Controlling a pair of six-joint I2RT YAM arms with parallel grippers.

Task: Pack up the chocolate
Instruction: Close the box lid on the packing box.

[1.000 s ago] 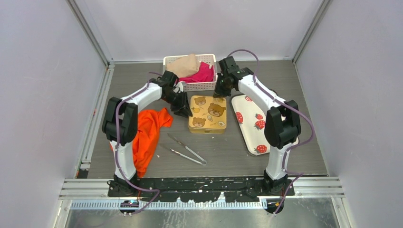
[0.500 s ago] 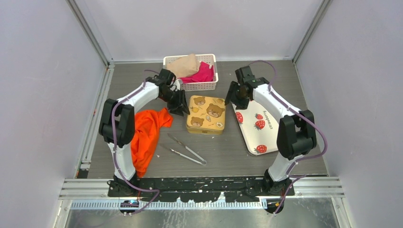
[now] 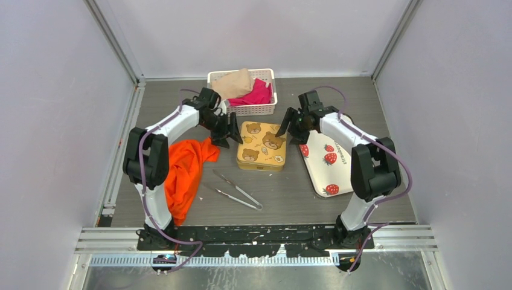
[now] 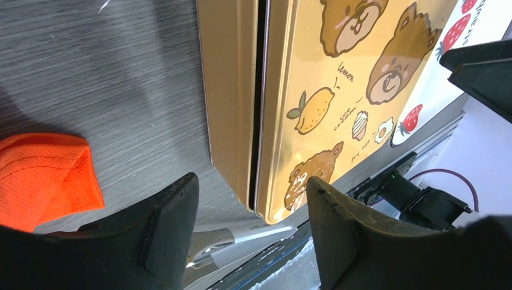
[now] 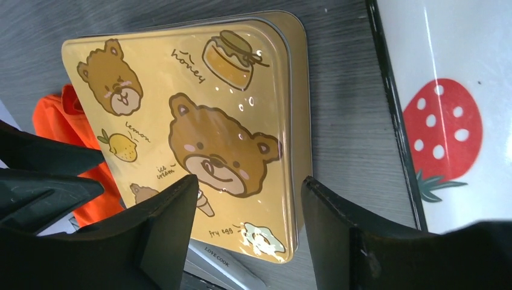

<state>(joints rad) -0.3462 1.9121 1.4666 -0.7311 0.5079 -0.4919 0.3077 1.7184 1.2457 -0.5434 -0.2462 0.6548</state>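
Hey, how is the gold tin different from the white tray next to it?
The tin is gold, square and printed with bears; the tray is white, oblong and printed with red strawberries. The tin is a lidded box; the tray is a shallow open dish. Both lie flat on the table, apart.

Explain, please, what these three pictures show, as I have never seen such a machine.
These are two robot arms bolted at the near edge of a table. One picture looks down from above and behind them; the other two come from a camera on each wrist, so the dark shapes at the bottom are that arm's own fingers. The left hand and the right hand stand open at either side of a gold tin with bear pictures, lid on; neither holds anything. Nearby lie a strawberry-print tray, an orange cloth, metal tongs and a white basket of cloths. No chocolate shows.
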